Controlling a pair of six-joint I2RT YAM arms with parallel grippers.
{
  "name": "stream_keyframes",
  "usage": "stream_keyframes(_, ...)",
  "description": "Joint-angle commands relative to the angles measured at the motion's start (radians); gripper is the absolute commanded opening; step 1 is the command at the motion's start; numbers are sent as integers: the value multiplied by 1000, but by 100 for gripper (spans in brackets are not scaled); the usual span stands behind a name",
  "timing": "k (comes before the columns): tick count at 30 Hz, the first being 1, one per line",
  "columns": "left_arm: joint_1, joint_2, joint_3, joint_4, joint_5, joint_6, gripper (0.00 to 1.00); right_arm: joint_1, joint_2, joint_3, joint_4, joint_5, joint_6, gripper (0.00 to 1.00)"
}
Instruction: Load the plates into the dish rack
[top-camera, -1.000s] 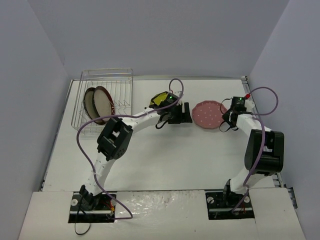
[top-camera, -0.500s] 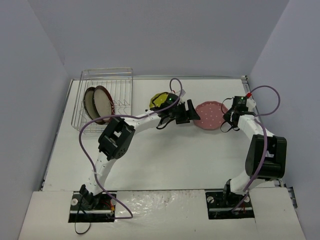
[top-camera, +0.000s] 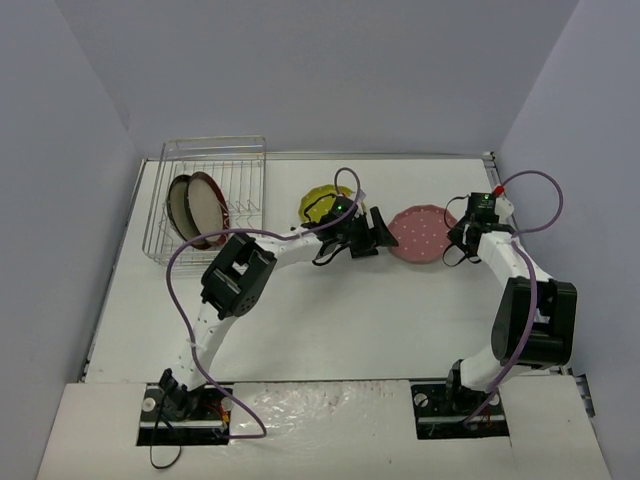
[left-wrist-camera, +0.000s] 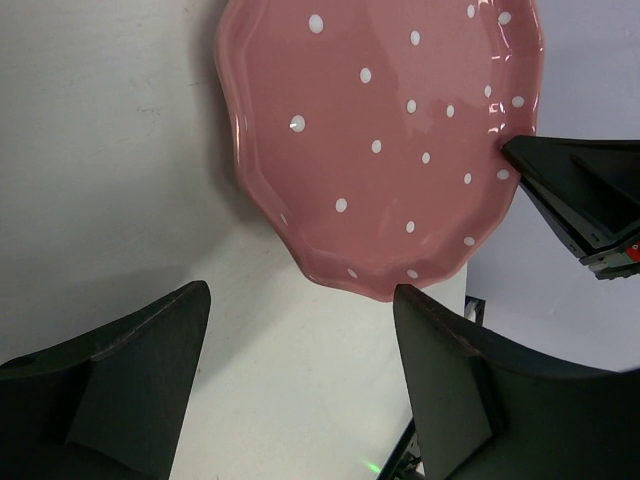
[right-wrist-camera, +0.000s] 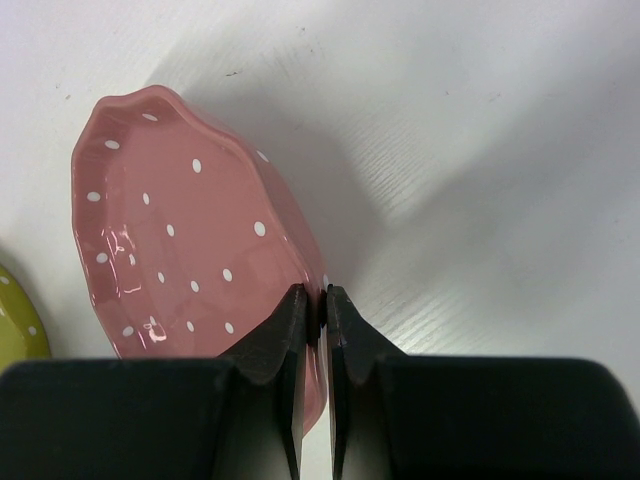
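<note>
The pink dotted plate is held by its right rim in my right gripper, tilted with that edge up; in the right wrist view the jaws pinch the plate rim. My left gripper is open at the plate's left edge; the left wrist view shows the plate just beyond my spread fingers. The yellow-green plate lies behind the left arm. Two large red-brown rimmed plates stand upright in the wire dish rack at the far left.
Grey walls enclose the table on three sides. A purple cable loops over each arm. The right arm's fingertip shows in the left wrist view at the plate's far rim.
My left gripper has moved slightly right, still at the pink plate's left edge. The right gripper has lifted the pink plate's right rim.
</note>
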Motion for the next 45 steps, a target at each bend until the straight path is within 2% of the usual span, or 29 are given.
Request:
stream_keyframes(1,-9,-15,28,114,18,-43,70,-7,-83,74,76,-30,15,0)
stream_keyframes(21,-9,61,65,182,48,-120,70,-19,-111,120,24,-45,-3,0)
stream_keyframes(30,-24,107,50,307,86,-241,70,-19,-114,134,17,-52,-2,0)
stream_keyframes(45,-64,52,-130,475,17,-488,69,-20,-112,134,15,-52,4,0)
